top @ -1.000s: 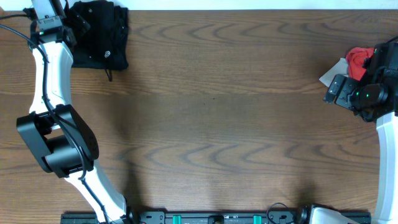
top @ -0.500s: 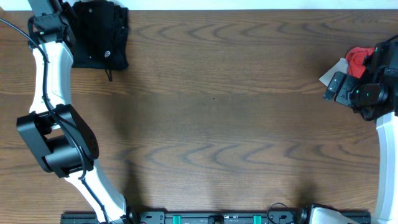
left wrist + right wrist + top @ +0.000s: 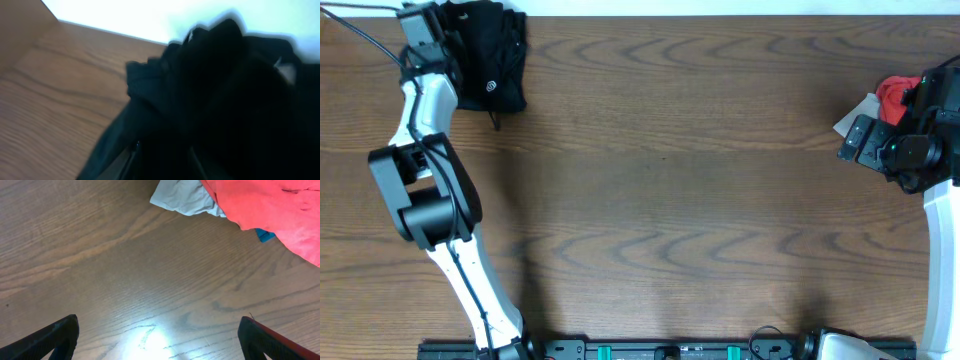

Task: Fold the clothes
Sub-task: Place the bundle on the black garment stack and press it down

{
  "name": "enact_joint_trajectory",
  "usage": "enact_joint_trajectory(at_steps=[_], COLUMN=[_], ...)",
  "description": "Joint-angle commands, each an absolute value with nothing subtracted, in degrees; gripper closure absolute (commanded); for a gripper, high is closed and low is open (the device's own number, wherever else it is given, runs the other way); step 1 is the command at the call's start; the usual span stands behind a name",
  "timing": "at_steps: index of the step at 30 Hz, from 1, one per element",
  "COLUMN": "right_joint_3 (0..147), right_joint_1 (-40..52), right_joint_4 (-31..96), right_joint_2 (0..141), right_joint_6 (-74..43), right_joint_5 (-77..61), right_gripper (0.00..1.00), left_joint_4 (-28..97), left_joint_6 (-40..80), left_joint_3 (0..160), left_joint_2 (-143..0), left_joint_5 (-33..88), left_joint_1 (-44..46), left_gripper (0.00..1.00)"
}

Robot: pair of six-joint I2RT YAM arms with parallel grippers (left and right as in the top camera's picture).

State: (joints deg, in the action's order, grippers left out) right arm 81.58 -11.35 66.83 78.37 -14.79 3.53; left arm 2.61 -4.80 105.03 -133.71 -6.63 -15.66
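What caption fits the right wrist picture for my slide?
The right hand hangs open over the wood table, facing a red tee that lies on a light grey piece.

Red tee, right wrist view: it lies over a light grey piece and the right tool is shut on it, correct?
Not shut on it. The red tee does lie over the light grey piece, but the right tool is open, fingers wide apart above the table, clear of the tee. The right wrist view shows this.
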Motion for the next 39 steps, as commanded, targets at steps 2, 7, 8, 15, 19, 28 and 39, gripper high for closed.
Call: enact_joint_trajectory(at_steps=[2,7,8,15,19,28,39], right_joint_3=[81.2,81.2,81.2,81.2,81.2,81.2,81.2], right_joint_1=[-11.6,-11.6,-11.6,-11.6,-11.6,-11.6,-11.6], right_joint_4=[67.0,67.1,67.1,67.0,66.8,66.7,67.1], right_joint_2=[78.8,78.8,78.8,78.8,78.8,78.8,78.8], right_joint_6=[-14.0,-14.0,-14.0,-14.1,-14.1,-14.1,-14.0], right_joint_5=[3.4,3.4,3.4,3.4,3.4,2.5,2.5], right_gripper=[0.01,0.01,0.01,0.01,0.01,0.01,0.01], left_joint_4=[2.9,1.3,0.7,-2.9,-3.1,-3.2,-3.7], left_joint_6=[-5.8,-7.8,-8.6,-9.2,-9.2,-9.2,-9.2], left_joint_3=[104.9,104.9,104.9,104.9,104.9,104.8,104.8], left_joint_2=[-139.5,-140.4,-139.7,-131.0,-126.2,-128.4,-140.1], left_joint_5=[-6.5,-6.7,-6.7,-6.4,-5.0,-1.7,-1.7], left_joint_1=[-15.7,-15.7,-15.7,-15.0,-13.3,-10.1,-10.3], left_gripper=[0.69,0.73,0.73,0.73,0.73,0.73,0.73])
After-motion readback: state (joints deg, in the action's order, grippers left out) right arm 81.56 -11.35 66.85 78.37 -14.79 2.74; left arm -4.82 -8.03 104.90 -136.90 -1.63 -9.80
